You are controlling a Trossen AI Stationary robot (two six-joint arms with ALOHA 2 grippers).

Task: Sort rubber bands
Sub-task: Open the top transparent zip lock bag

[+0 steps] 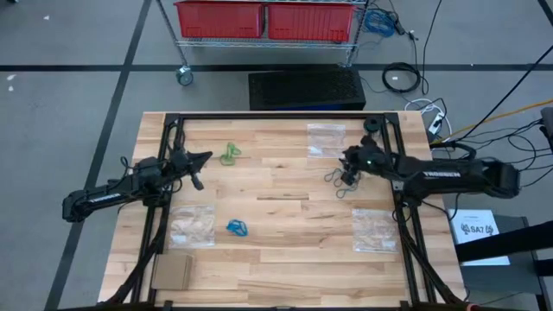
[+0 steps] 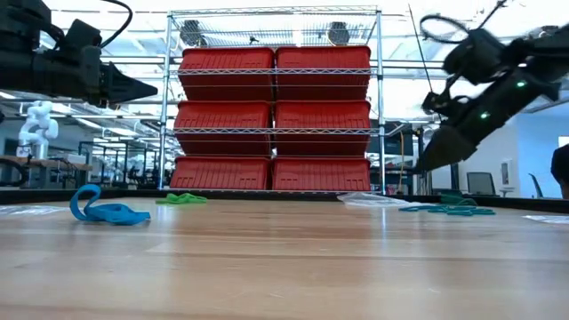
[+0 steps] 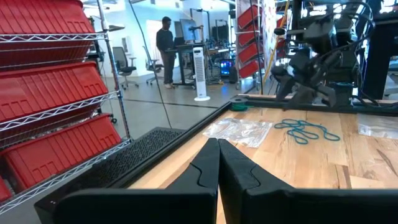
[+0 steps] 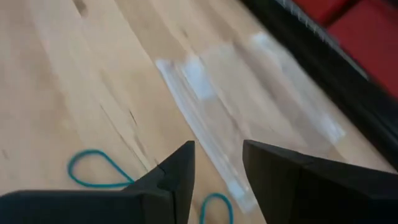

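We note first what is cut off: in the right wrist view only parts of two thin grey-teal rubber band loops (image 4: 99,169) show beside the dark fingers (image 4: 171,177), and the clear plastic bag (image 4: 249,118) beyond them is blurred. In the low view the green rubber band cluster (image 2: 180,199) is small and far off, so its loops cannot be counted.

On the pale wooden butcher-block surface (image 1: 276,259) we find three clear plastic bags, one near each corner of the black frame except the far left; the nearest to the right arm lies at the far right (image 1: 326,138). The green cluster (image 1: 230,154) lies a little left of centre, the bright blue rubber band cluster (image 1: 238,228) lies near centre-left, and the grey-teal cluster (image 1: 339,183) lies just beside the right pincer (image 1: 347,164). A flat brown cardboard piece (image 1: 173,271) rests at the near left corner. Red plastic bins (image 2: 276,120) on a wire shelf stand behind.

The right pincer hangs above the grey-teal loops, jaws parted and released, holding nothing. The left pincer (image 1: 200,161) waits above the left side, clenched on nothing, near the green cluster
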